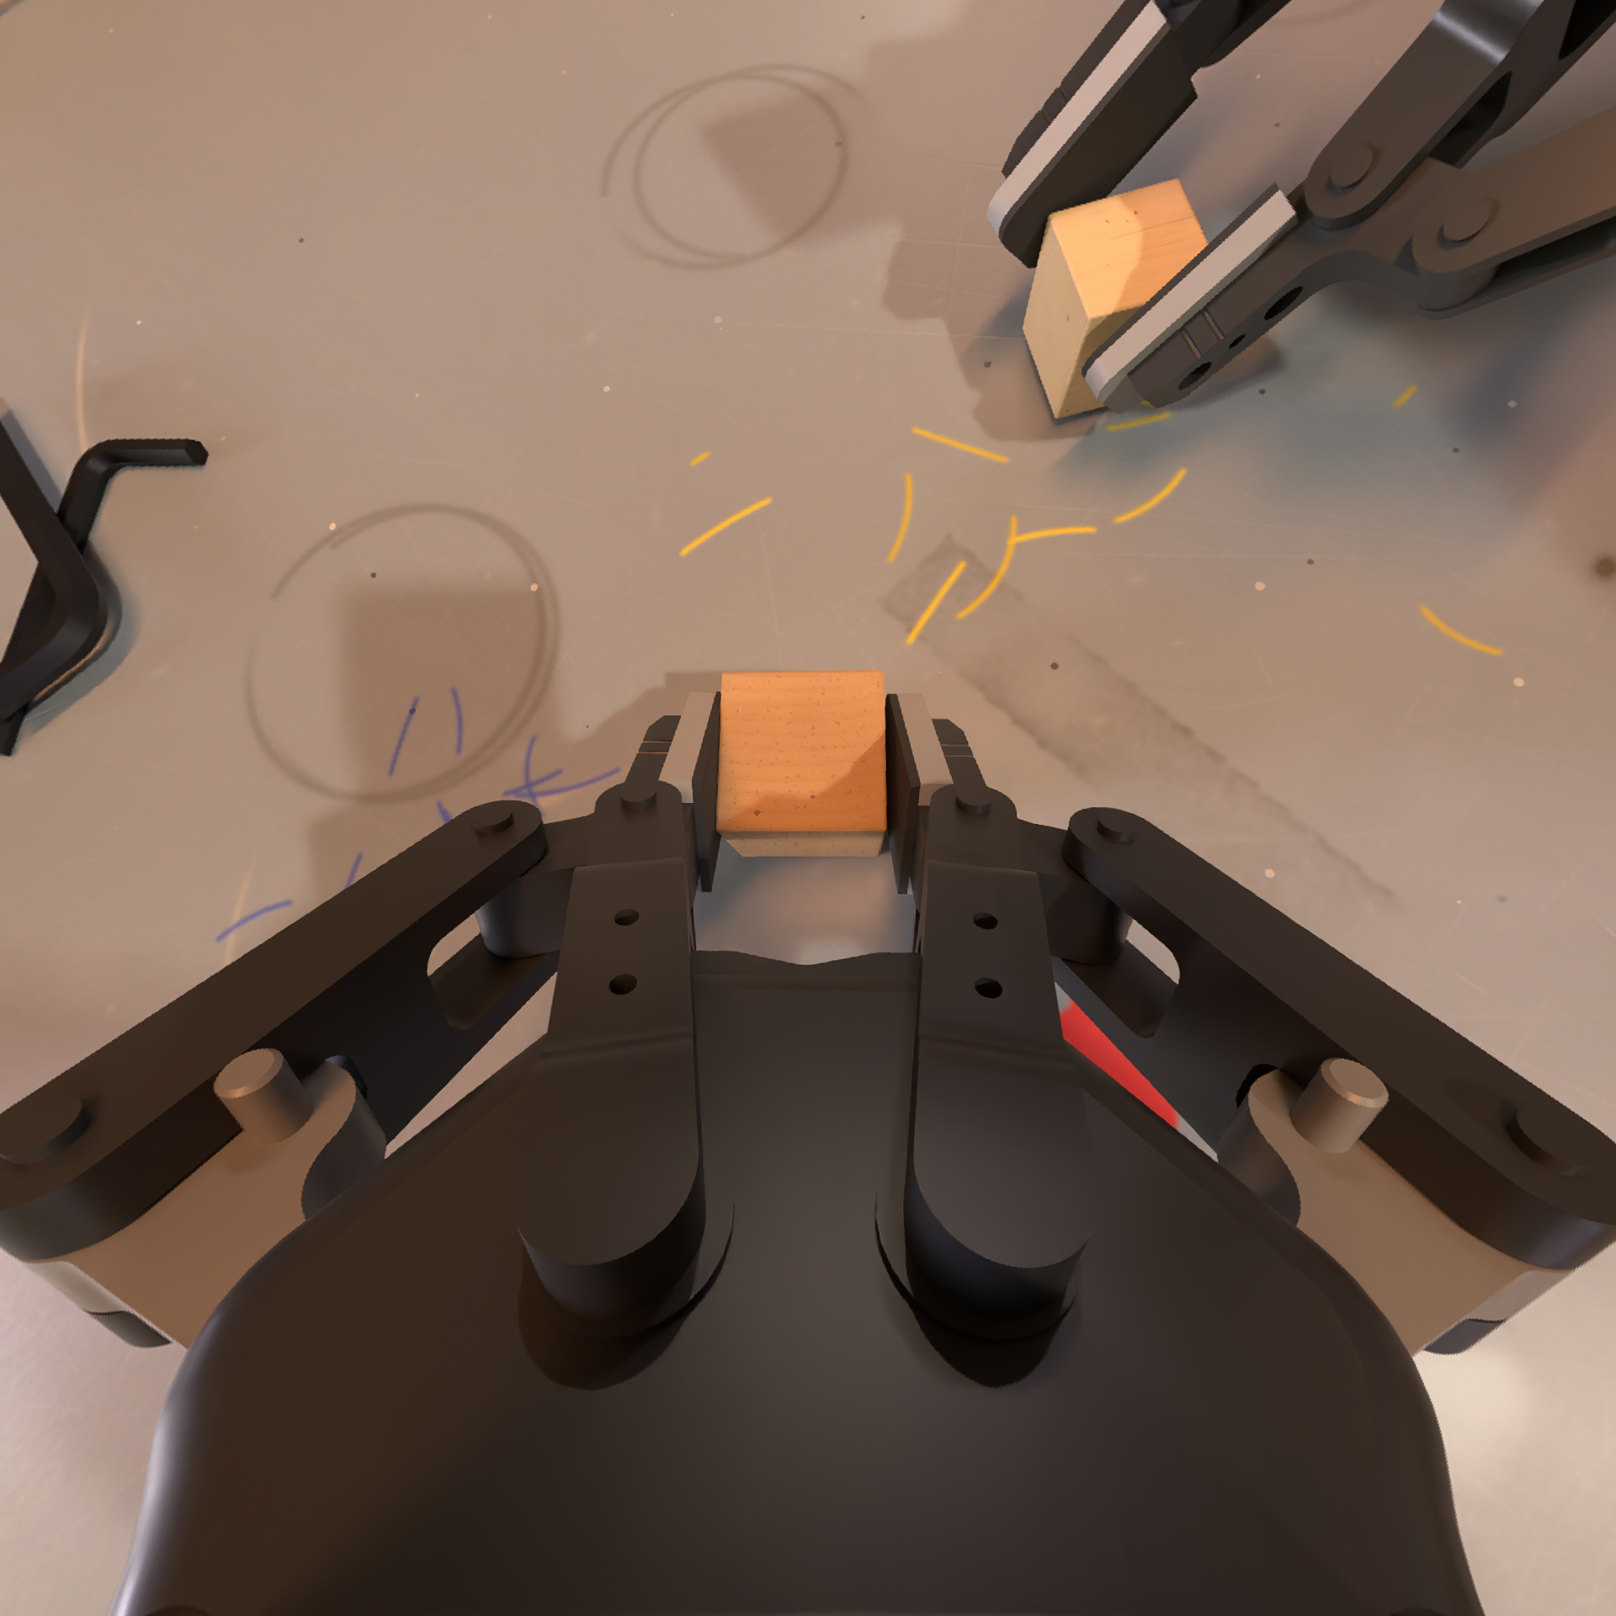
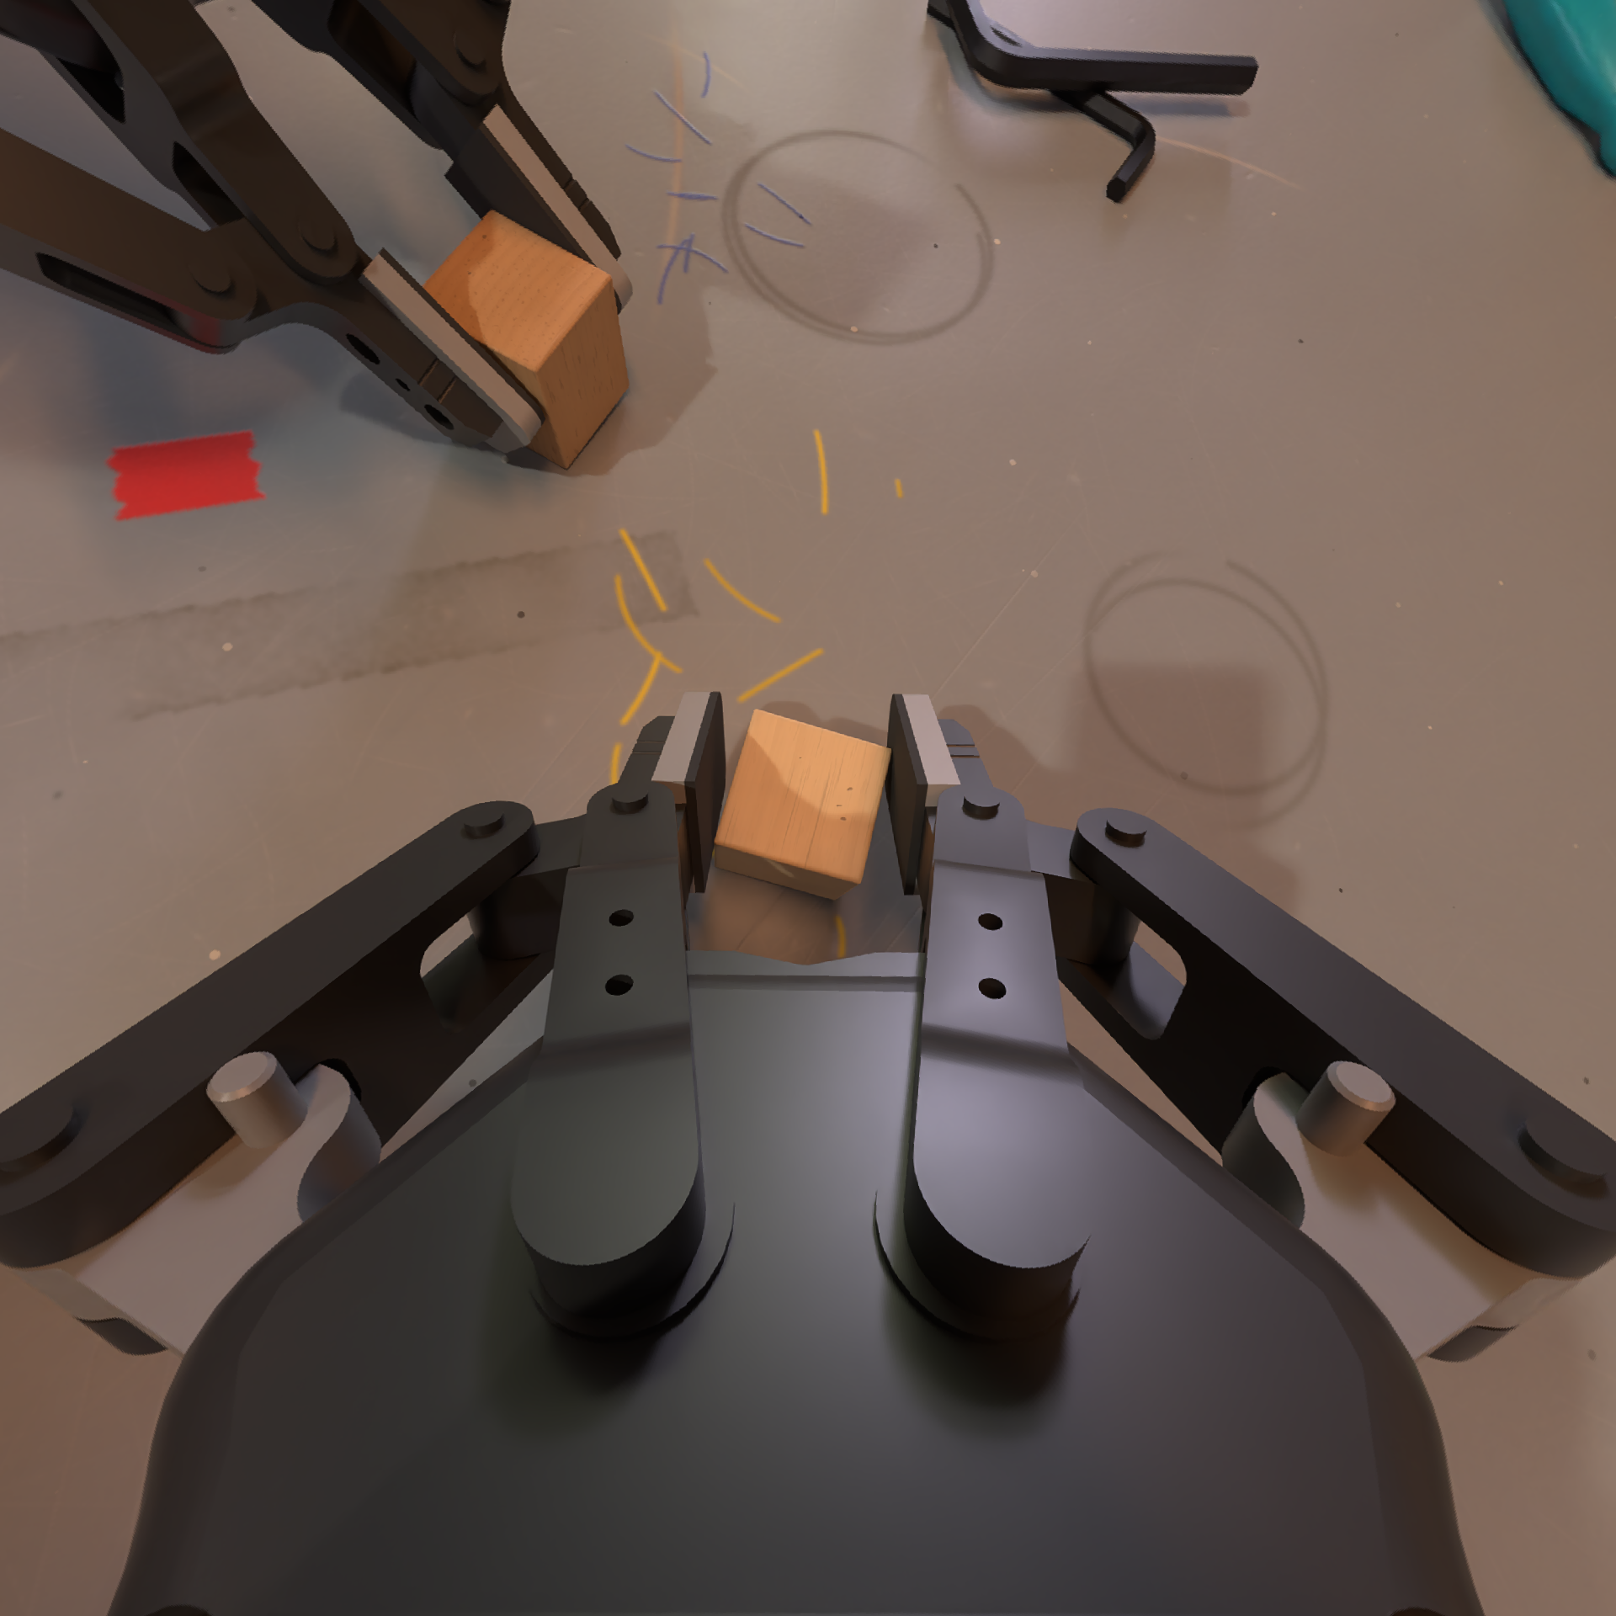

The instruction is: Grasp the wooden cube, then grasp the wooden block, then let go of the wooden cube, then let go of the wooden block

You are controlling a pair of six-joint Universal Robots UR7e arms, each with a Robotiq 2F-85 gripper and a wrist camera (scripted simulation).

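Observation:
My left gripper [image 1: 800,700] is shut squarely on the darker orange wooden cube [image 1: 800,756], low at the table top. It shows again at the upper left of the right wrist view [image 2: 568,358], still clamped on the cube [image 2: 533,323]. My right gripper [image 2: 806,708] is shut on the paler wooden block [image 2: 800,800]. The block sits twisted between the pads, touching them at opposite corners. In the left wrist view the right gripper [image 1: 1062,315] holds the block [image 1: 1111,271] at the upper right, its lower end at the table.
Black hex keys [image 1: 61,560] lie at the left; they show at the top of the right wrist view [image 2: 1128,79]. A red tape strip [image 2: 184,472] lies near the left gripper. A teal object [image 2: 1574,79] sits at the top right corner. The two grippers stand close together.

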